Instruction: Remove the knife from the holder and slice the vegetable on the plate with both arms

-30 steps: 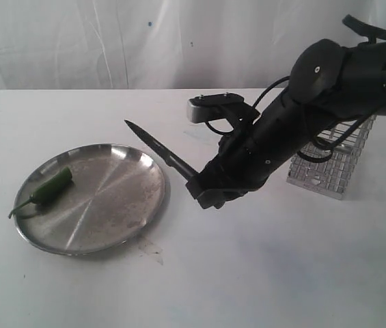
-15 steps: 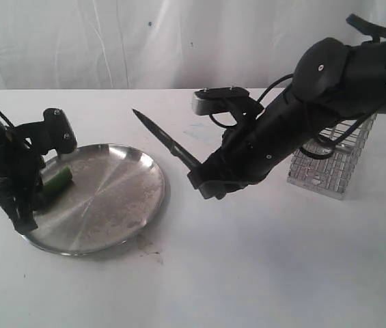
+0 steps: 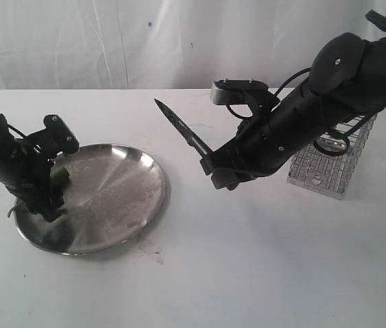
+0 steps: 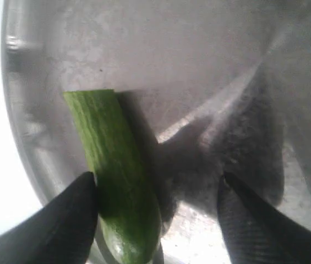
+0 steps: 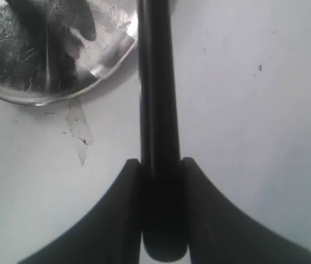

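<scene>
The green vegetable (image 4: 116, 176) lies on the left part of the steel plate (image 3: 117, 198). In the exterior view only a bit of the vegetable (image 3: 59, 175) shows behind my left gripper (image 3: 46, 201). That left gripper (image 4: 158, 220) is open and straddles the vegetable, with one finger (image 4: 61, 225) against its side and the other finger (image 4: 260, 225) well apart. My right gripper (image 3: 210, 164) is shut on the knife (image 3: 182, 130), which hangs in the air right of the plate with its blade pointing up and to the left. The wrist view shows the black handle (image 5: 158, 110) clamped between both fingers.
The chrome wire holder (image 3: 333, 160) stands at the right behind the right arm. A small torn scrap or stain (image 3: 148, 253) lies on the white table just in front of the plate. A white curtain hangs behind the table.
My left arm has come in from the left edge and settled over the vegetable on the plate. My right arm has carried the knife a little up and to the right.
</scene>
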Available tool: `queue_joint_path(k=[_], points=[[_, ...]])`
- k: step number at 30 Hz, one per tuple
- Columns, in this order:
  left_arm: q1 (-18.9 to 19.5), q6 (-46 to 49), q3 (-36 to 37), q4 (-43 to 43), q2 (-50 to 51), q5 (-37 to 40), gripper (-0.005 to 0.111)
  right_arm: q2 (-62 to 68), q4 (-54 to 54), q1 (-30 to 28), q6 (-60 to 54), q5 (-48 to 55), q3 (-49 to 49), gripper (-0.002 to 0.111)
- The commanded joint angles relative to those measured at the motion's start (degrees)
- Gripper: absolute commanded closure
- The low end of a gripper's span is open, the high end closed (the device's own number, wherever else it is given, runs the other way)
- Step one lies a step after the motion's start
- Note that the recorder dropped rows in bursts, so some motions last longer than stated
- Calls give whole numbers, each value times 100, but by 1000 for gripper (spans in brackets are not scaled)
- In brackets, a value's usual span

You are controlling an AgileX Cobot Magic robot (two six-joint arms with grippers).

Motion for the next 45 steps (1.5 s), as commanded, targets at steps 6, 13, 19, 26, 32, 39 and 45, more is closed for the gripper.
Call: queue_joint_path(k=[6, 13, 19, 26, 32, 39, 45], points=[[110, -448, -855, -592, 183, 1752, 106, -33, 231, -20, 6, 3, -5, 108], [110, -118, -1435, -1069, 154, 2790, 106, -33, 231, -20, 6, 3, -5, 108], [110, 2927, -1436, -3387, 192, 3175, 106, -33, 231, -20, 6, 21, -5, 108], [110, 5128, -1426, -4462, 415, 3018, 106, -22, 231, -20, 6, -60, -5, 108], [110, 4135, -1426, -3699, 632, 2423, 106, 53, 201, -20, 6, -38, -5, 108], [110, 3634, -1426, -3680, 702, 2107, 100, 52, 201, -20, 6, 4, -5, 108], [110, 3465, -1426, -3680, 702, 2156, 63, 52, 201, -20, 6, 35, -5, 108]])
